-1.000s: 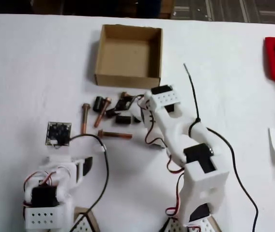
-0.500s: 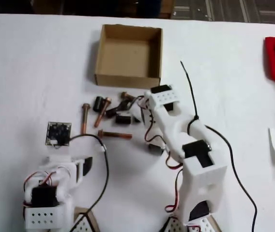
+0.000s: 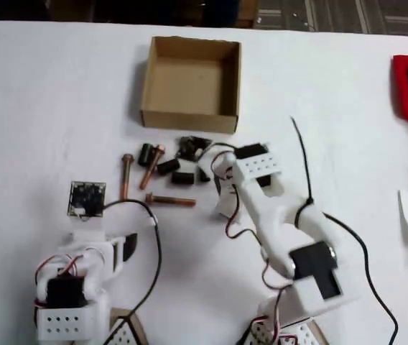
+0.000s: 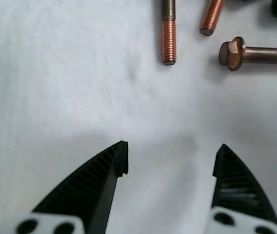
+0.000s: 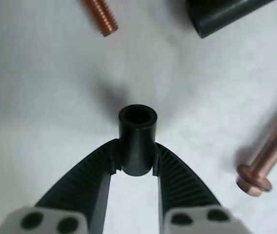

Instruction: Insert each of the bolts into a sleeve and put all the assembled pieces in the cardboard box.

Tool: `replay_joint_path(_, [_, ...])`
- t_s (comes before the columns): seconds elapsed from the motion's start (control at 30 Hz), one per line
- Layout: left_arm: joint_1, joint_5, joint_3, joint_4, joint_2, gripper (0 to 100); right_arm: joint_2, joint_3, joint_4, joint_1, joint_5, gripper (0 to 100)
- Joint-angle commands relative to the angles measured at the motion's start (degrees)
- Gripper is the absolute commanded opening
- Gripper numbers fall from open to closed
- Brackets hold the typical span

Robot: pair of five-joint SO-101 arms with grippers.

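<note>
A: Which arm is nearer a bolt?
B: The right. The left tool (image 4: pixel 170 156) gapes, released; 3 bolts lie ahead on the worktop (image 4: pixel 55 73), one with its long axis crosswise.
A: And the sleeve?
B: The right tool (image 5: pixel 136 148) is clenched on the sleeve (image 5: pixel 137 124), bore facing outward.

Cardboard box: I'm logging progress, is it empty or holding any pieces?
Empty: the cardboard box shows a bare floor in the high view, and the bolts lie outside it on the table.
</note>
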Motion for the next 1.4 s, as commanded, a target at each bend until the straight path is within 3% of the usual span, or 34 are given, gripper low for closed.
replay_joint_path(0.0, [-0.53,0.44,1.01,0.18,-1.14,30,4.79,-0.62,-2.77,-0.4,-2.64,2.7])
replay_joint_path(0.1, [-0.53,0.44,1.01,0.18,-1.14,30,9.54,-3.69,-1.45,-1.19,-4.57,4.7])
replay_joint_path(0.3, [-0.53,0.44,1.01,0.18,-1.14,30,11.91,-11.34,3.74,-1.63,-7.12,21.4])
replay_joint_path(0.67, [-0.53,0.44,1.01,0.18,-1.14,30,11.82,-13.19,4.09,-5.49,-7.21,21.5])
replay_joint_path(1.37, [-0.53,0.44,1.01,0.18,-1.14,30,12.0,-14.33,4.79,-2.59,-4.92,21.5])
